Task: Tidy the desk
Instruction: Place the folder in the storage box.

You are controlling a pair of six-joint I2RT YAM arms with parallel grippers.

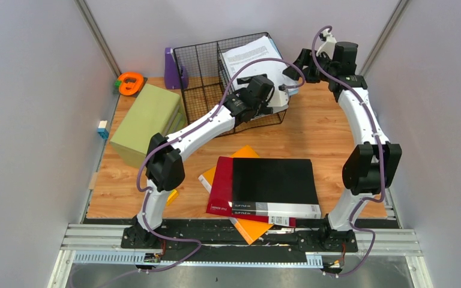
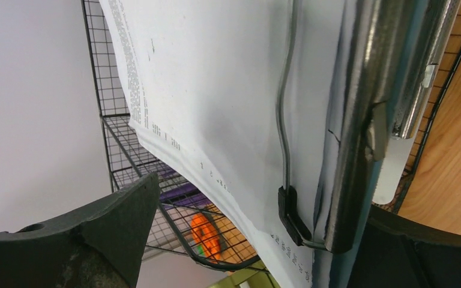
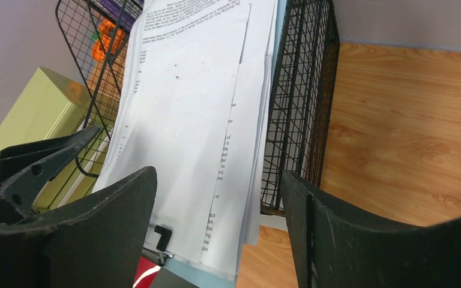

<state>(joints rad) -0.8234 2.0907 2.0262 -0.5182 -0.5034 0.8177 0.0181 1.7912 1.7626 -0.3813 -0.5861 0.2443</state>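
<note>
The bench (image 1: 324,129) fills the middle of the top view, with grey walls on three sides and rails along its near edge. Its long axis runs side to side across the front of both arms.

At its far left are an orange gadget (image 1: 130,83) and a small blue-and-white block (image 1: 102,129). Next come a green box (image 1: 146,123), a purple stand (image 1: 173,69) and a wire basket (image 1: 207,78). A clipboard (image 1: 252,55) loaded with printed sheets leans out of the basket's right compartment, clip end lowest. Near the front edge lies a pile: an orange folder (image 1: 247,152) under a red folder (image 1: 219,186), with a black folder (image 1: 273,180) on top.

The left pincer (image 1: 271,101) is at the clipboard's lower end. Only its wrist view shows the steel clip (image 2: 366,120) close up. The jaws are spread wide with the clip end between them, close to the right-hand finger (image 2: 420,252); whether they touch I cannot tell.

The right pincer (image 1: 290,71) is at the basket's right wall. Its wrist view shows what the top view hides: the jaws are well apart and hold nothing, and the sheets (image 3: 186,120) and the mesh wall show between the fingers. Bare bench lies to the right.
</note>
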